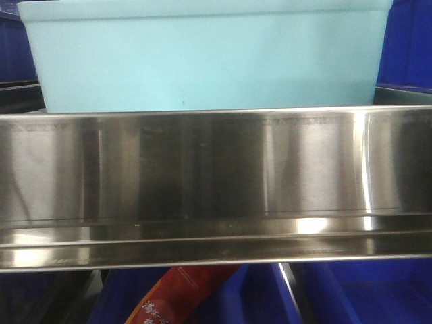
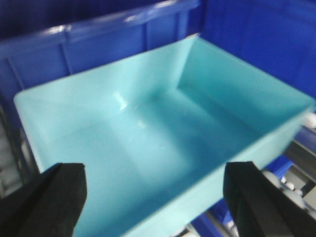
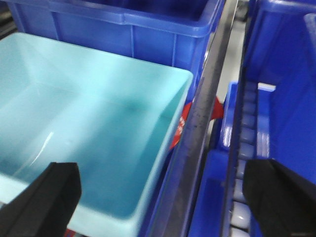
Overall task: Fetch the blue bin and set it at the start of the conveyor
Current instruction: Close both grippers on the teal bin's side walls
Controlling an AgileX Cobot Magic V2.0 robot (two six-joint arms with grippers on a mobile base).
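The left tool (image 2: 155, 173) is spread wide. Its two black fingers (image 2: 49, 202) sit at the lower corners of the left wrist view and grip nothing. Whether they touch anything, I cannot tell. Under and between them lies the one aqua bin (image 2: 148, 148), with its smooth floor and four plain walls in sight. A dark bin (image 2: 98, 44) stands just behind its far wall, and more dark blue wall rises at the upper right. A few pale rollers (image 2: 276, 182) show past the aqua bin's near right corner.

The right tool (image 3: 160, 170) is also fully open and holds nothing. Its two fingers are well apart, one over the aqua bin's near rim and one over the dark blue to the right. In this view the aqua bin fills the left side. One steel rail (image 3: 207, 98) runs diagonally just beside the bin's right wall. One red pack (image 3: 217, 108) peeks out from under the rail. Two dark bins are clear here, one behind the aqua bin and one beyond the rail, where a row of rollers lies.

In the front view the aqua bin sits on the shelf, directly behind and above the rail. Dark blue shows on both sides and below. The red pack, with pale lettering, lies under the rail.
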